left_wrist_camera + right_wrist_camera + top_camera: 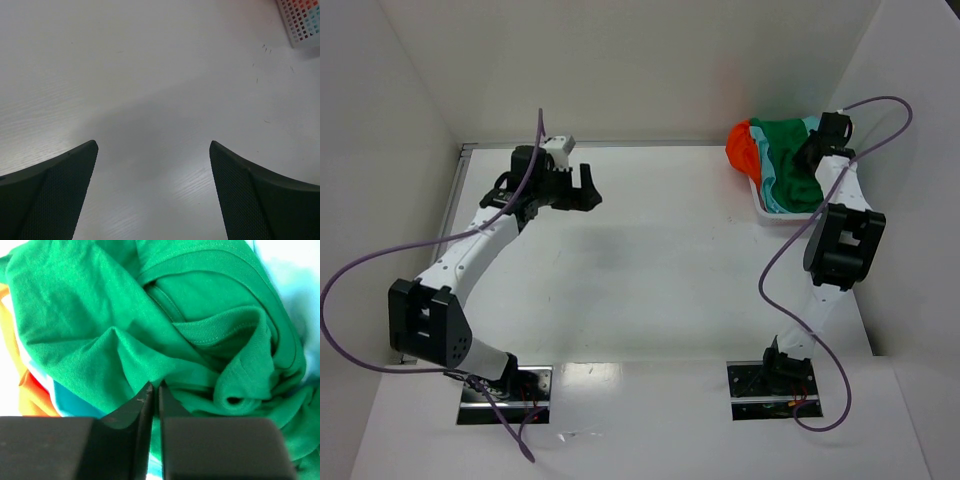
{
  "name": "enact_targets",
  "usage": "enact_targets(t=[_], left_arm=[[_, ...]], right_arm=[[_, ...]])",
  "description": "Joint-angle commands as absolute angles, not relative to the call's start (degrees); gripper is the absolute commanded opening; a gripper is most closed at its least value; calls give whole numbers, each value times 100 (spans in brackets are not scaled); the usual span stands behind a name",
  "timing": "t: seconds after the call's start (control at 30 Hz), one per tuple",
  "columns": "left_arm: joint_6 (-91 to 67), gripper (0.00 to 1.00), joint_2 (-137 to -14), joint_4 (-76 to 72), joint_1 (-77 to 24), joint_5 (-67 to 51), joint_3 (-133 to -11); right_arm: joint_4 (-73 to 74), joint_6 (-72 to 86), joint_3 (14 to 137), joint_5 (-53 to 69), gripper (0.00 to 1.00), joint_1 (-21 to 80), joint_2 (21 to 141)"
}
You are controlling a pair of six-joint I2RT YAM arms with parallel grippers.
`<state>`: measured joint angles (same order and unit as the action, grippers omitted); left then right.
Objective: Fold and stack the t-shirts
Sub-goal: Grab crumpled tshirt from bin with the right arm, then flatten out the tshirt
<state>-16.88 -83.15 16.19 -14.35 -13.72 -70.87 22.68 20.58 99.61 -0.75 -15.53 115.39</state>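
Green t-shirt (100,315) pinched in right gripper (155,386) jaws, shown by wrist view only; left gripper (153,143) jaws wide.

Left gripper (153,145): jaws spread wide, nothing between them, hanging over bare tabletop.
Fingers (55,195): two dark, finely textured pads rising from the bottom corners, their tips curving in towards each other.
Table (125,60): white, with a faint wood grain that catches the light.
Shadow (150,130): a soft grey patch on the table between and just beyond the fingertips.
Basket (302,20): only a corner of white mesh shows, at the top right, with red-orange and pale blue visible through its holes.
Specks (265,47): a few tiny dark marks on the table near the basket corner.
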Motion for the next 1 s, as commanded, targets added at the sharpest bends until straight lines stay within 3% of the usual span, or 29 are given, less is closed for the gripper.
enact_targets(t=[0.0,0.1,0.27,0.5,0.67,0.83,0.97], left_arm=[[-1775,100,-8481,1310,-1433,-1809,-7347],[-1775,100,-8586,1248,-1433,-2187,-7496],[-1977,100,-8885,986,-1433,-3048,-8146],[-2786,100,-9588,255,-1503,-4464,-9385],[-2586,100,-9922,-298,-1923,-4807,-10160],[-1425,100,-10151,-291,-2618,-4237,-10712],[-1485,100,-10537,-737,-2821,-4630,-10828]], right_arm=[[2153,2048,10379,-70,6,-1582,11409],[2276,2048,10459,-70,0,-1521,11015],[2408,2048,10644,148,0,-1293,10249],[1451,2661,9853,1641,0,-879,8439],[1521,3312,9976,3248,0,-827,7947],[1073,3989,9809,4059,0,-765,7454],[1002,4245,9695,4499,0,-765,7269]])
